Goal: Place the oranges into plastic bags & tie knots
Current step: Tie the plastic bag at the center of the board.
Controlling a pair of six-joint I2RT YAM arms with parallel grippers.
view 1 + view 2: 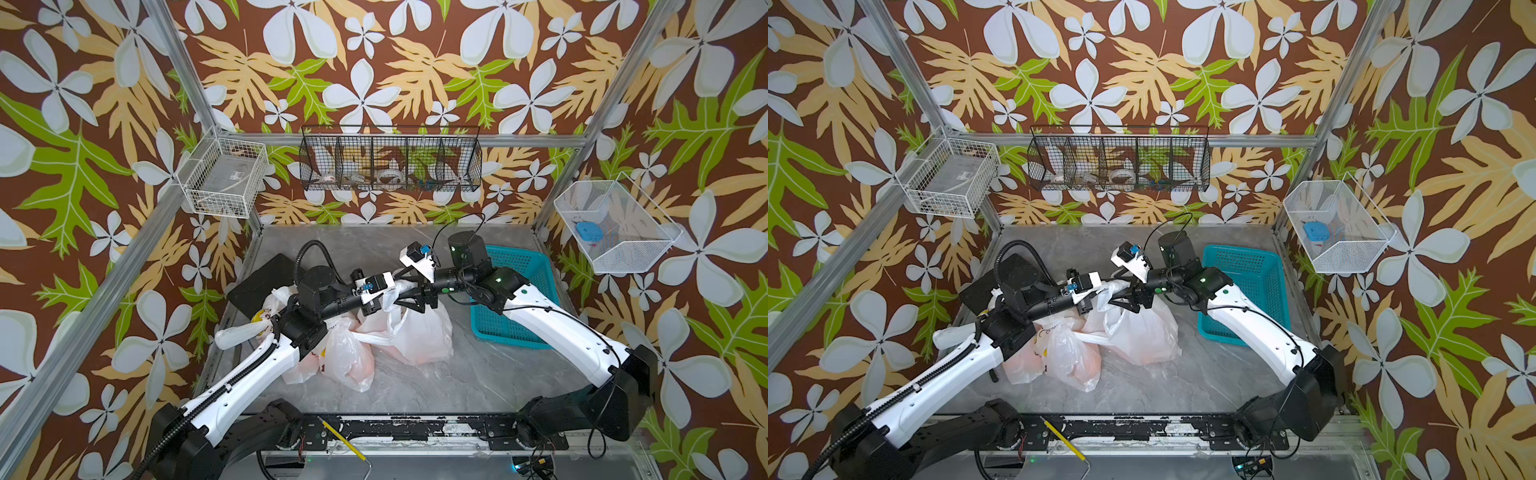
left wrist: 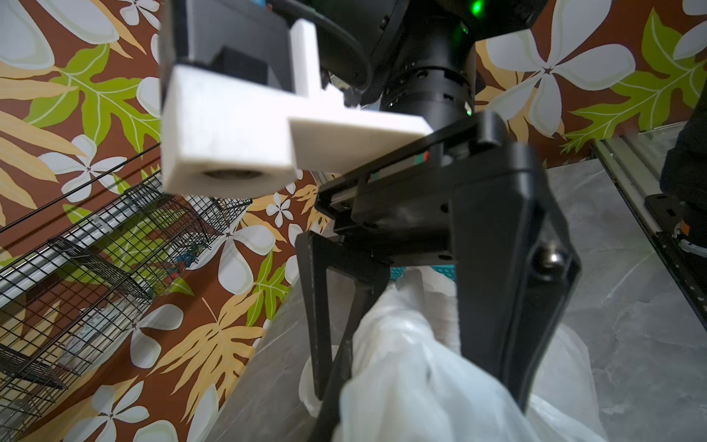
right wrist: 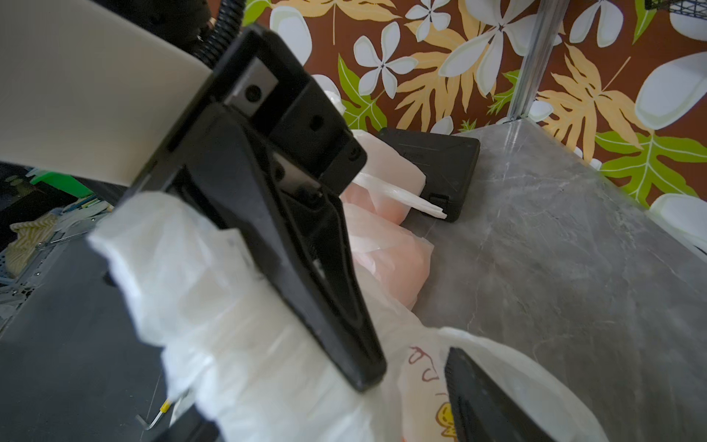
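On the marble-grey surface (image 1: 478, 374), a filled plastic bag (image 1: 419, 332) sags just beneath both tools, oranges (image 1: 409, 353) weighing down its thin, slippery film. The left tool (image 3: 359, 367) is clenched on the bag's twisted handle (image 2: 398, 329); the right tool (image 2: 417, 398) straddles it, jaws apart. The bunched twist looks the firmest place to grip.
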